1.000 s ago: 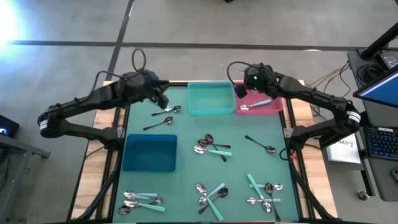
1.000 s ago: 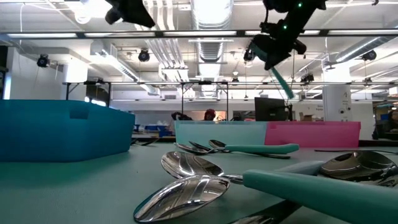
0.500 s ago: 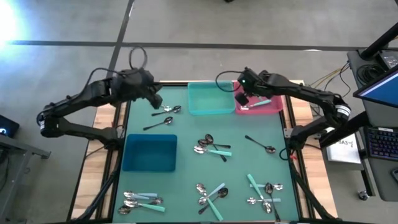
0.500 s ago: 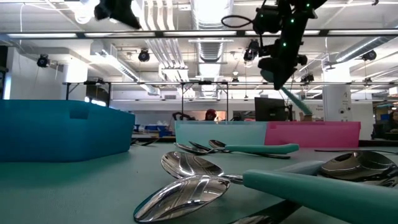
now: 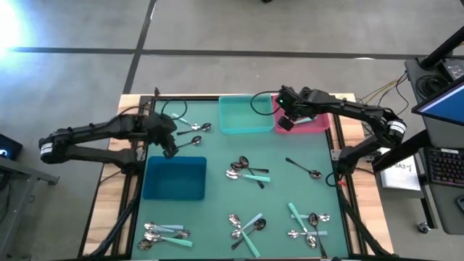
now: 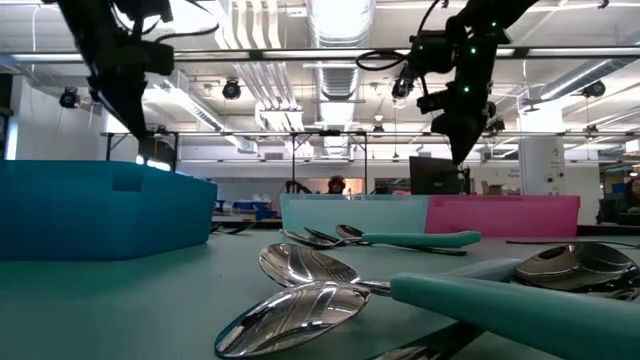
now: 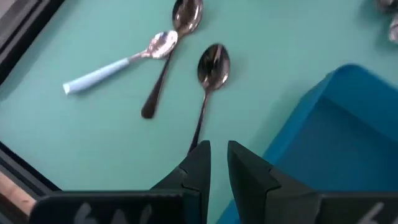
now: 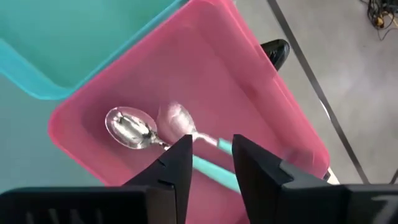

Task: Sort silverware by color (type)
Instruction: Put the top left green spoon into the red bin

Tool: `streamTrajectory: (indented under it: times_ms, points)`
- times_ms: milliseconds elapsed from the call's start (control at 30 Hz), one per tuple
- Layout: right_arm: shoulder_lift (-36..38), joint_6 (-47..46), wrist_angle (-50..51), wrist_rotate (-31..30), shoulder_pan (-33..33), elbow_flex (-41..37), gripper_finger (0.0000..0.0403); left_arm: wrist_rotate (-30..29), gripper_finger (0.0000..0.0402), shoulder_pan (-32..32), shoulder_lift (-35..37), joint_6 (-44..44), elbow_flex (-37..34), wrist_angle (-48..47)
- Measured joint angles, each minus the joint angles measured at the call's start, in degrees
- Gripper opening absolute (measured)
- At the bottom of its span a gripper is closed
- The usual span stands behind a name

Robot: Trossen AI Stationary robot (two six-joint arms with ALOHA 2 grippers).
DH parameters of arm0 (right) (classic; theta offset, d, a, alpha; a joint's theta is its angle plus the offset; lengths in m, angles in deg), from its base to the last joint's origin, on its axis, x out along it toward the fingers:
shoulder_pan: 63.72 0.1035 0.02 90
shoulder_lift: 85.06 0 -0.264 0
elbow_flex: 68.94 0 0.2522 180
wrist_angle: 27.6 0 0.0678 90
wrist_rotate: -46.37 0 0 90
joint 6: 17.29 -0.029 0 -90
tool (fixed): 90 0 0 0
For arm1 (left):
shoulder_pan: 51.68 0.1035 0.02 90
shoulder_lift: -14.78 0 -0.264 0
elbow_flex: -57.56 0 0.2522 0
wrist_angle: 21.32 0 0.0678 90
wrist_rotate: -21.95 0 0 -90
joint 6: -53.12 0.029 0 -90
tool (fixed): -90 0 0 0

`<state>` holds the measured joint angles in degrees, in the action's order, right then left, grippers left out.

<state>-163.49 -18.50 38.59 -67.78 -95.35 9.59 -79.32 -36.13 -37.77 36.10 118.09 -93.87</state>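
Over the pink bin [image 5: 313,125] at the mat's far right corner hangs the right gripper [image 8: 208,163], its fingers parted by a narrow gap with nothing between them. Below it, inside the bin, lies a teal-handled spoon [image 8: 163,137], its shiny bowl resting on the pink floor. The pink bin sits flush against the teal bin [image 5: 246,115], so there is no free lane between the two.

The left gripper [image 7: 214,163] hovers at the mat's left side, just beyond the blue bin [image 5: 175,177]; its fingers stand slightly apart and hold nothing. Straight ahead of it a dark spoon [image 7: 209,79] lies alone on the mat, bowl away from the gripper, handle reaching toward the fingertips. Beside it a second dark spoon [image 7: 173,50] has the bowl of a pale-handled spoon [image 7: 121,62] at its neck. The blue bin's wall crowds one side of the lone spoon; the table's black edge frame [image 7: 18,171] runs along the other side, with open mat between.

Elsewhere the mat [image 5: 290,188] carries loose clusters: a mixed pile in the centre [image 5: 246,171], a lone dark spoon [image 5: 304,168] to its right with clear room around it, and three tangled groups along the near edge [image 5: 165,233].
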Motion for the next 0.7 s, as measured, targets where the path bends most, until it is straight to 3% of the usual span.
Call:
streamTrajectory:
  times_ms: [267, 700]
  points:
    - [0.0, 0.5, -0.9, 0.1, 0.0, 0.0, 0.0107, -0.1, 0.0052, 0.1, -1.6, 3.4, -4.1, 6.8]
    - [0.0, 1.0, -0.7, 0.1, 0.0, -0.6, 0.0105, -1.7, 0.0149, 1.6, -14.8, 15.0, -2.3, 17.4]
